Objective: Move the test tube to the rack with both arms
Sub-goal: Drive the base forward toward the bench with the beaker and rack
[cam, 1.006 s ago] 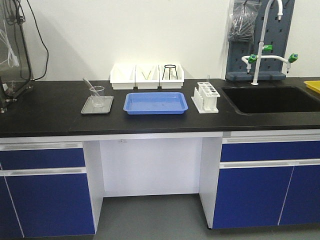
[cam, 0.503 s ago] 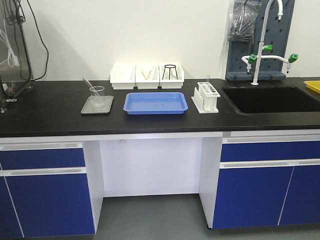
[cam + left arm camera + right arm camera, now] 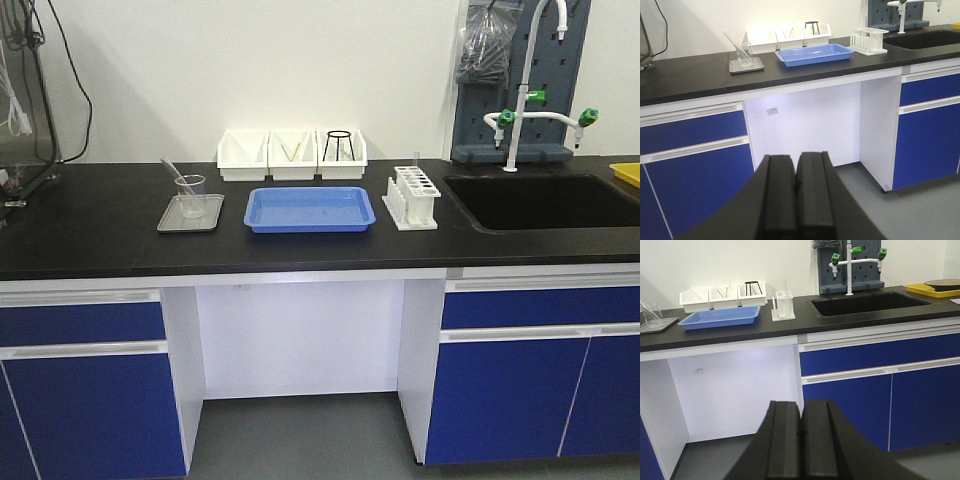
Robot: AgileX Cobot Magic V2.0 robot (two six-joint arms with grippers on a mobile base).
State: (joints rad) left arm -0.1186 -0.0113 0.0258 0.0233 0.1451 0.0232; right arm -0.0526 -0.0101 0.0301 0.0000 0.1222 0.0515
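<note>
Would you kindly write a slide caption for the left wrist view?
Shut left gripper facing the bench: test tube leaning in beaker, rack right of blue tray.

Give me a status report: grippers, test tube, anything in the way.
Left gripper and right gripper shut, empty, short of the bench. Test tube leans in beaker, left of blue tray; rack right of it. Nothing seen blocking.

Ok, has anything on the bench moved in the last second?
Only the view shifted: the whole bench looks slightly larger in frame, so the camera moved, not the items. The test tube still leans in the beaker on the grey tray; the rack stays right of the blue tray. Nothing was grasped.
</note>
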